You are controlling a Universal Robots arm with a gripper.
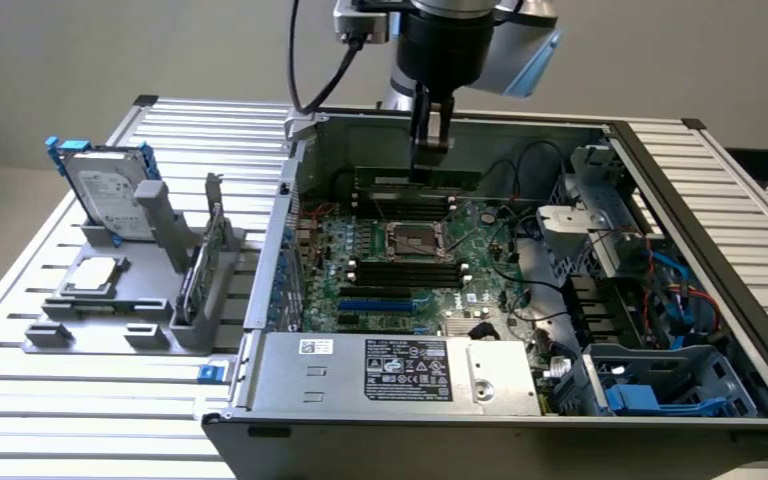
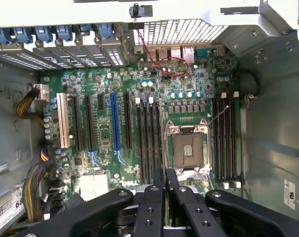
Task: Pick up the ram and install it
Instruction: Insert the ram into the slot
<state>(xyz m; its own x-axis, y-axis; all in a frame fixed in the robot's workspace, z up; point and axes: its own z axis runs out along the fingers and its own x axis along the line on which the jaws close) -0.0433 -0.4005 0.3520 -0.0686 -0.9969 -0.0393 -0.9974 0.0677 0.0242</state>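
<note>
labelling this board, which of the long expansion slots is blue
The blue slot is the single bright blue one in the row; its neighbours are black, and the white slot sits at the row's end farthest from the CPU socket.

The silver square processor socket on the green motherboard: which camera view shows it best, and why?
The wrist view: it faces the silver square processor socket head-on, unobstructed. The exterior view shows the socket at a slant and smaller.
</note>
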